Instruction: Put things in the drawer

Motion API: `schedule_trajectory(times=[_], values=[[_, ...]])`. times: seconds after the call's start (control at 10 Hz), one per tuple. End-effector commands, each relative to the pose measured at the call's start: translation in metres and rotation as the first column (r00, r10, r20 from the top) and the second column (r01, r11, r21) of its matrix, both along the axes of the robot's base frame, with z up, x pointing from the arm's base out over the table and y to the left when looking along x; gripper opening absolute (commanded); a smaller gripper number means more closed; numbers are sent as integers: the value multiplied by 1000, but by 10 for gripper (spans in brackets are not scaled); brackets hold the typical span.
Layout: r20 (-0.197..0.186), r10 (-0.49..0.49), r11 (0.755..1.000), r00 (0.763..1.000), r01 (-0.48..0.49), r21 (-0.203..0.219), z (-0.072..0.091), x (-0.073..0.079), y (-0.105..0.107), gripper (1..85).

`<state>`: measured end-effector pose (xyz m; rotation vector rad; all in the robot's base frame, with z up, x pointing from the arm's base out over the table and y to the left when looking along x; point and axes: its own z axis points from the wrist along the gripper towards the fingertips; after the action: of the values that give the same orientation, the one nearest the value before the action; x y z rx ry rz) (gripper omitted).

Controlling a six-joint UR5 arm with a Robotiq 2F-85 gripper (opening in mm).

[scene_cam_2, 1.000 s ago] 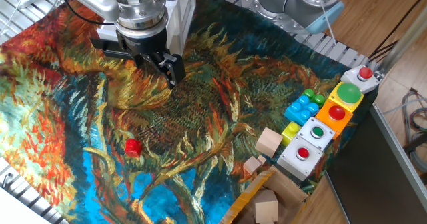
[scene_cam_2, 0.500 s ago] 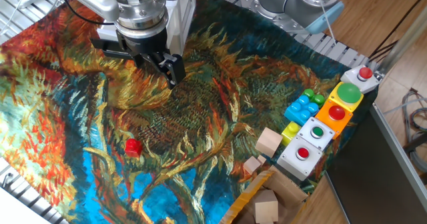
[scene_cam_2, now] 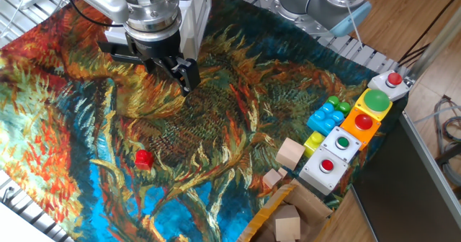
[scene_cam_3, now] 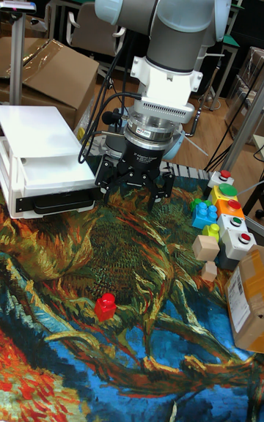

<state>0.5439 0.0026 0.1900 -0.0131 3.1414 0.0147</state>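
A small red block lies on the painted cloth, left of centre and toward the front. My gripper hangs open above the cloth at the back, well behind the block, with nothing between its black fingers. The white cabinet stands at the back left. Its drawer shows as a shallow white tray above the black lower edge, just left of the gripper. In the fixed view the arm hides most of the cabinet.
Two pale wooden cubes lie at the right of the cloth. Blue, green and yellow bricks sit beside a row of button boxes. A brown cardboard box with a wooden cube inside stands at the front right corner.
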Motion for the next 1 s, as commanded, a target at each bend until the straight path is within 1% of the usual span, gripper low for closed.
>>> schedule_trajectory(times=[0.0,0.2,0.3,0.4,0.5,0.6,0.7,0.8,0.9], values=[[183,91,980,979,-121,161,7,43,50,13],[177,88,982,980,-115,148,6,43,50,13],[170,112,983,979,-135,129,5,41,47,13],[157,192,976,969,-205,75,3,38,37,13],[132,299,952,945,-304,23,0,35,29,13],[114,386,921,915,-389,2,-2,32,26,13],[108,427,904,898,-428,-15,-2,33,24,13],[110,424,905,899,-425,-11,-2,34,27,13],[100,429,903,898,-430,-20,-1,33,27,13]])
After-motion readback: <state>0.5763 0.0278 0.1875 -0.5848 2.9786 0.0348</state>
